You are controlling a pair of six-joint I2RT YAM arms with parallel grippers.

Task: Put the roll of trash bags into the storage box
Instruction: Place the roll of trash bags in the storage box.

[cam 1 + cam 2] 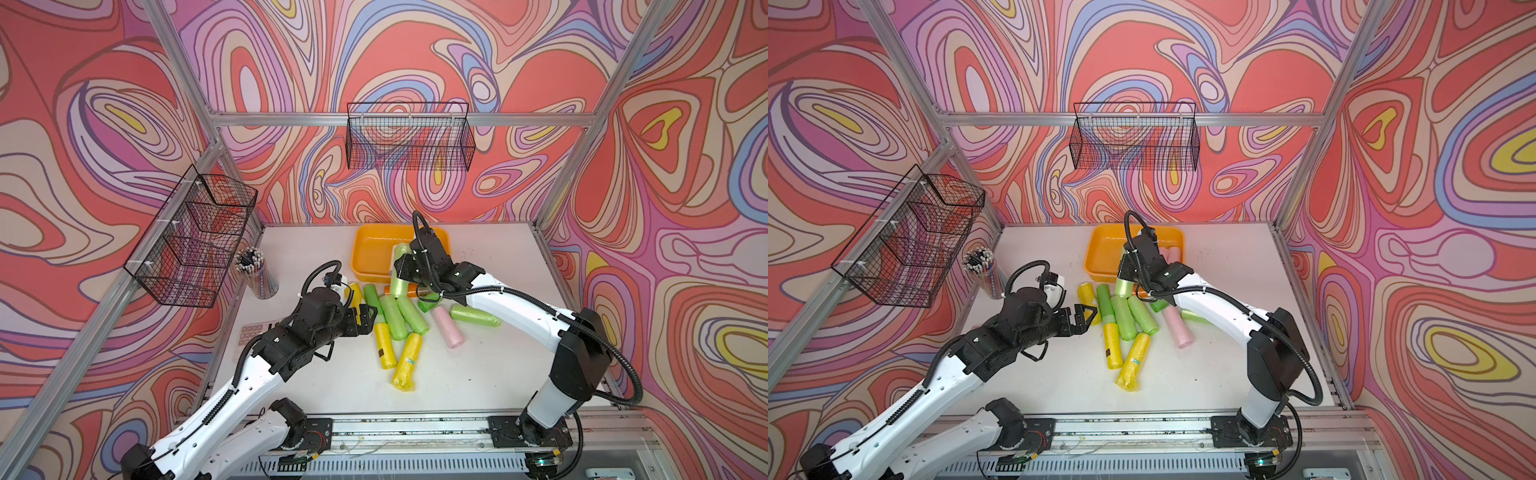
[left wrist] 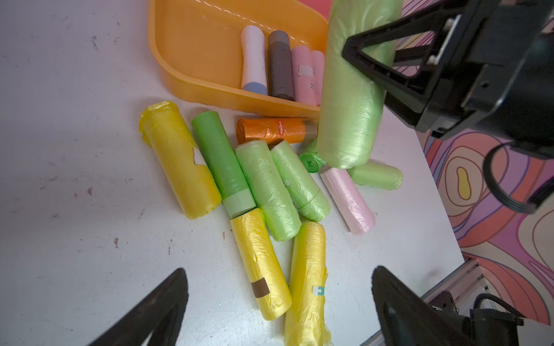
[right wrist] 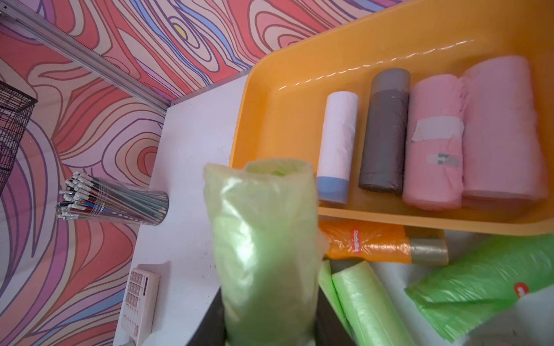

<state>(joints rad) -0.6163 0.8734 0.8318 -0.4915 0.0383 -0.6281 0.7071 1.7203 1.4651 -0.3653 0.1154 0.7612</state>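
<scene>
On a white table (image 1: 478, 374) walled in swirling colours, the right gripper (image 1: 406, 266) clasps a pale green roll (image 2: 350, 99) over the near rim of the orange storage box (image 1: 365, 253), which holds four rolls (image 3: 386, 131). The left gripper (image 1: 1081, 318) hangs wide open beside a pile (image 2: 263, 185) of some ten rolls not yet boxed.

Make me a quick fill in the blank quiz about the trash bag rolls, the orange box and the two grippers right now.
1. The held roll in the right gripper is pale ____.
2. The storage box contains ____ rolls.
3. The left gripper has its jaws ____.
4. The orange roll lies on the ____.
Missing words: green; four; open; table.
</scene>
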